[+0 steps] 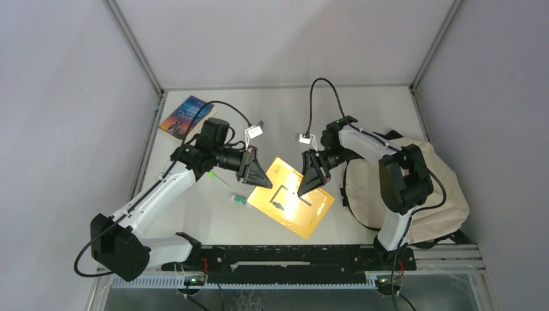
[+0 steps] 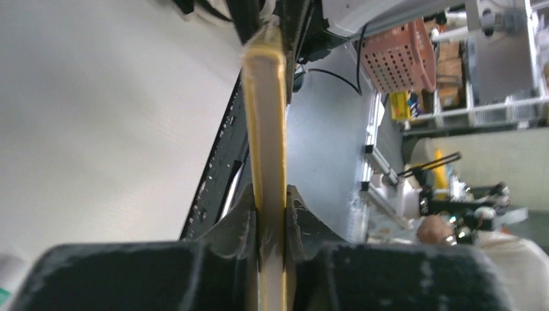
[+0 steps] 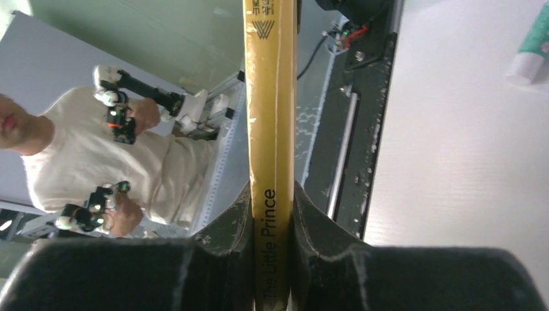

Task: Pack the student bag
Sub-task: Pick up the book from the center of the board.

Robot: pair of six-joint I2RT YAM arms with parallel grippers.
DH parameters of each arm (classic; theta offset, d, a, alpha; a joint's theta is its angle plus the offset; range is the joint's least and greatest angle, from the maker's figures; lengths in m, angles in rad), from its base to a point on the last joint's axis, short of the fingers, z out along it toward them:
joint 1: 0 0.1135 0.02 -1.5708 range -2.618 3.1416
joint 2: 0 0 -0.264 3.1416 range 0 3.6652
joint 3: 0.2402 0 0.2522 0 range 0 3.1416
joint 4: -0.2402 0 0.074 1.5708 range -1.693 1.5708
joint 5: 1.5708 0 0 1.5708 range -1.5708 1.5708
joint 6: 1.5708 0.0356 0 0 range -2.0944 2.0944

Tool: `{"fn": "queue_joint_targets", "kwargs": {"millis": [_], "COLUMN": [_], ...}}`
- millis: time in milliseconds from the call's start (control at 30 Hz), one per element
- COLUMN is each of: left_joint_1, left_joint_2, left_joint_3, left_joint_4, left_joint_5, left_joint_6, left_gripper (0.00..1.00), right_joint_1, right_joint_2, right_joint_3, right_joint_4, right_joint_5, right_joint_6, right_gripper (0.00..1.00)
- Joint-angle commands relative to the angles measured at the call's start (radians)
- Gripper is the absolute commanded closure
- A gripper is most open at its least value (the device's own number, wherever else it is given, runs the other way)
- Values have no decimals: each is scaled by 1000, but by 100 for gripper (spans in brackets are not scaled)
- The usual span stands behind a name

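Gripping one yellow book (image 1: 291, 199) from opposite sides, both arms hold it over the middle of the table (image 1: 213, 223), its cover facing up in the overhead view and catching a bright glare. The left gripper (image 2: 270, 217) takes the book's left edge. In the left wrist view the yellow page edge runs straight up between the two fingers (image 2: 241, 223), which appear to press on it from both sides, though the contact is dim and blurred there. The right gripper (image 3: 272, 207) is clamped on the spine, and "The Little Prince" can be read on it between the dark fingers (image 3: 312, 223).

The backpack (image 1: 447, 194), cream with black straps, lies on the right side of the table, behind and partly under the right arm, only a narrow gap from the held book in the overhead view. I cannot tell from these views whether its opening is unzipped.

A blue book (image 1: 186, 115) lies flat near the far left corner of the table. A green and white tube (image 1: 238, 200) rests on the table just beside the yellow book's left corner, and shows again in the upper right of the right wrist view. Beyond the table edge, the right wrist view shows a person (image 3: 84, 162) in a white shirt holding a handset in each hand.
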Motion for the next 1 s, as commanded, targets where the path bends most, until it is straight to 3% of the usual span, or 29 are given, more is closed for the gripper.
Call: {"fn": "queue_joint_targets", "kwargs": {"millis": [0,100,167,267,300,433,667,800,967], "left_joint_1": [-18,-16,-2,53,78,146,154,155,155], "left_joint_2": [-1,-9,-16,-24,-28,-54,-83,-117,-146], "left_joint_3": [14,33,42,43,38,14,51,87,130], "left_joint_4": [-14,-31,-38,-37,-31,15,15,3,-9], "left_joint_5": [1,-28,-73,-113,-119,-174,-370,-497,-639], "left_joint_6": [14,28,23,-15,-29,-90,-145,-146,-179], "left_gripper": [99,100,100,100,100,100,100,100,100], "right_joint_1": [2,-7,-37,-104,-128,-220,-321,-268,-189], "right_joint_2": [-26,-35,-46,-65,-74,-97,-67,-134,-151], "right_joint_3": [45,47,42,20,9,-25,-1,165,540], "right_joint_4": [-15,-15,-16,-16,-16,-18,-19,-16,-15], "right_joint_5": [-208,-208,-208,-208,-207,-206,-206,-206,-162], "right_joint_6": [19,36,50,77,84,110,177,256,436], "right_gripper": [100,98,72,16,4,0,0,0,0]}}
